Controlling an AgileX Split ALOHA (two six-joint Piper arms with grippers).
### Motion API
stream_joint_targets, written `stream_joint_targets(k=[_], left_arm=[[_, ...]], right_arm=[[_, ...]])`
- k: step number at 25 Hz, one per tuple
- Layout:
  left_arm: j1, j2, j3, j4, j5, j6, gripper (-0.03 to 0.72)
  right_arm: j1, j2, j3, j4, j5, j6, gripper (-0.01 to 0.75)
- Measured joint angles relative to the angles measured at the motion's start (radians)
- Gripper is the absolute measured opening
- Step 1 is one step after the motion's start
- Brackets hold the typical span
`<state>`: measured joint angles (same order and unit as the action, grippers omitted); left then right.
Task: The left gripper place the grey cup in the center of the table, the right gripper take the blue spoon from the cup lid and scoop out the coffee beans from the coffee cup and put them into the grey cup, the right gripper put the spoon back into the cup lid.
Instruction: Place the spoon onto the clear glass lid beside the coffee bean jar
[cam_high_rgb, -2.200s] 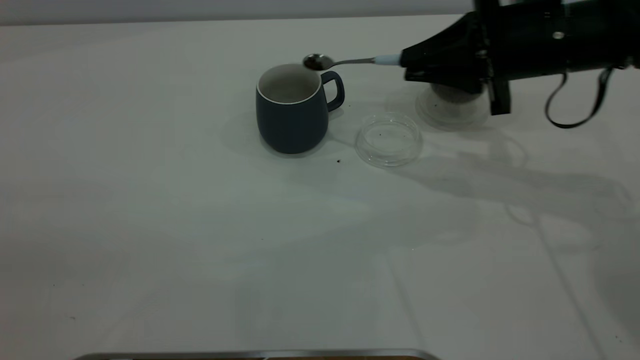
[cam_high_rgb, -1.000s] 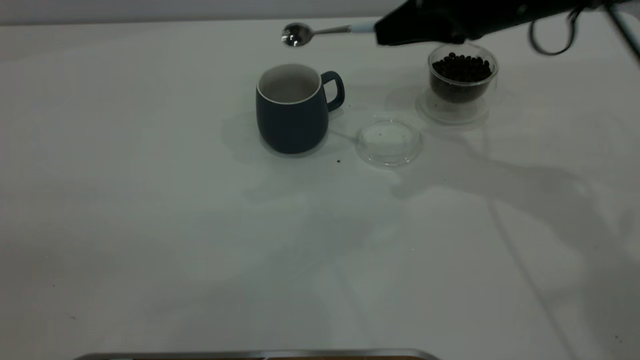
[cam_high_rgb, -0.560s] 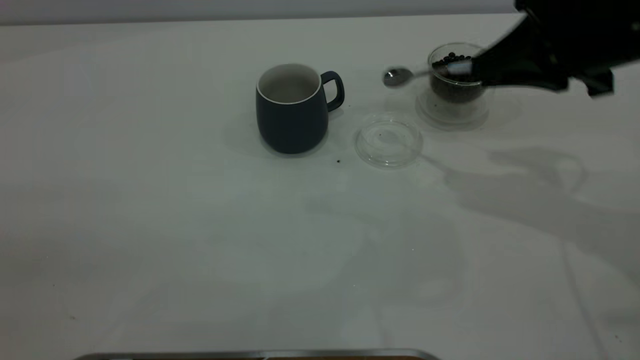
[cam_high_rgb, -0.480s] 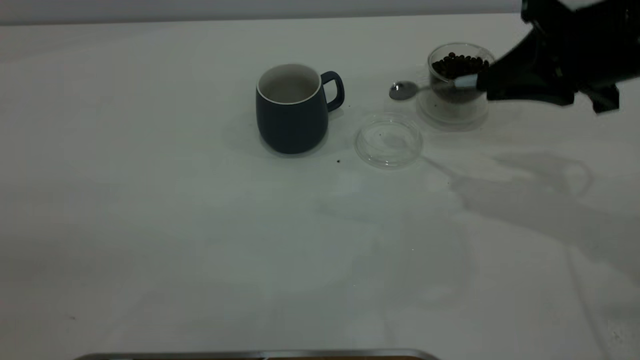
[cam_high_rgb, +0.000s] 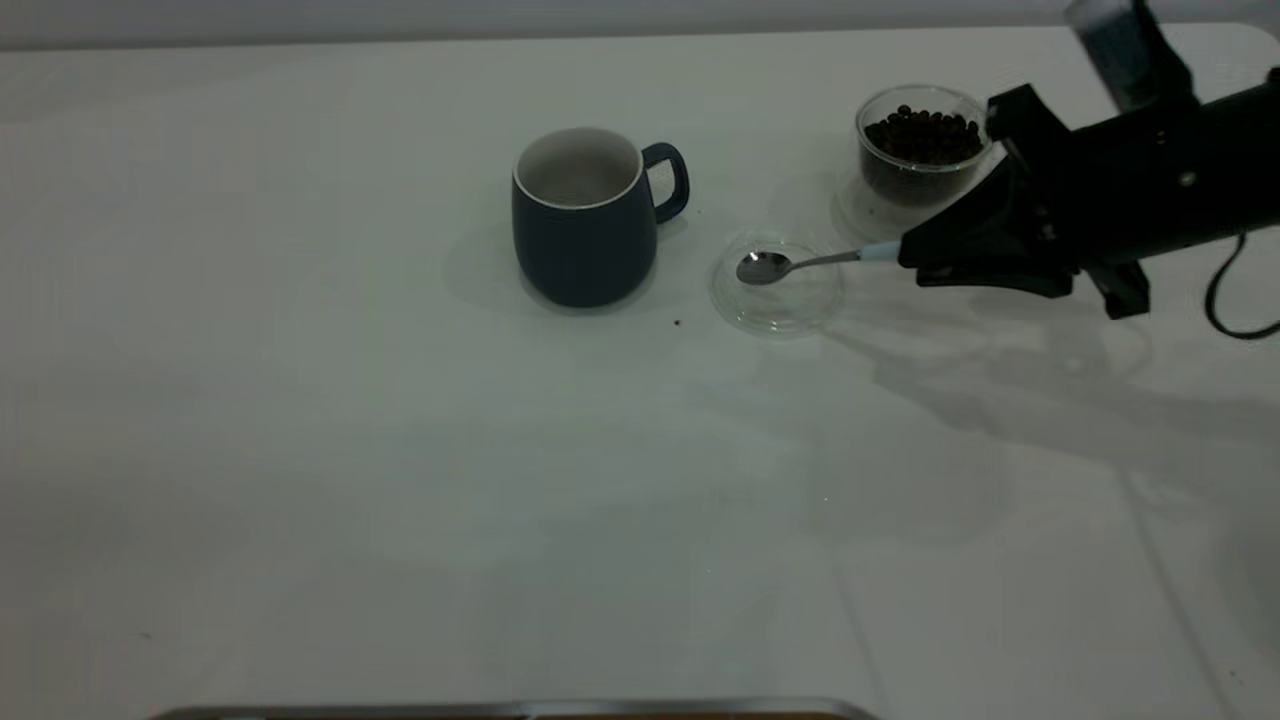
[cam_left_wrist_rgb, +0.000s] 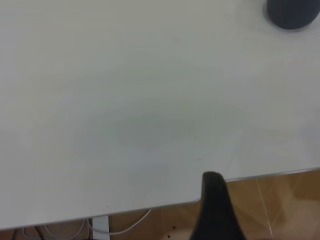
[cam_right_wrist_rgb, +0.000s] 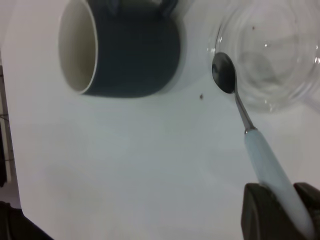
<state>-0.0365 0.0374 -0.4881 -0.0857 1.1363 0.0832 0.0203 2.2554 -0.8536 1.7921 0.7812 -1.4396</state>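
The right tool (cam_high_rgb: 905, 255) pinches the blue spoon (cam_high_rgb: 800, 264) by its pale handle, the long axis running level toward the grey cup (cam_high_rgb: 583, 217), its bowl poised over the cup lid (cam_high_rgb: 777, 300) on the surface (cam_high_rgb: 400, 450). Half a second earlier the spoon hung higher, beside the coffee cup (cam_high_rgb: 922, 145). Only one finger of the left tool (cam_left_wrist_rgb: 215, 210) shows, so its state cannot be told.

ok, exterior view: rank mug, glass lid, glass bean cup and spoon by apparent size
1. mug, largest by far
2. glass lid and glass bean cup: about alike, the lid wider, the cup taller and farther back, so unranked
3. spoon, thinnest; its handle end is hidden in the right gripper
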Motion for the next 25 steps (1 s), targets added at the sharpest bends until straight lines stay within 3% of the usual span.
stream_joint_targets(k=[10,18,21,25], left_arm=[[0.000,0.000,0.000,0.000,0.000,0.000,0.592],[0.000,0.000,0.000,0.000,0.000,0.000,0.592],[0.000,0.000,0.000,0.000,0.000,0.000,0.592],[0.000,0.000,0.000,0.000,0.000,0.000,0.592]], right_arm=[[0.000,0.127,-0.132,0.000,0.018,0.008,0.112],[0.000,0.152,-0.143,0.000,0.031,-0.001,0.123],[0.000,0.152,-0.143,0.000,0.022,-0.008,0.185],[0.000,0.153,-0.143,0.000,0.021,-0.010,0.413]])
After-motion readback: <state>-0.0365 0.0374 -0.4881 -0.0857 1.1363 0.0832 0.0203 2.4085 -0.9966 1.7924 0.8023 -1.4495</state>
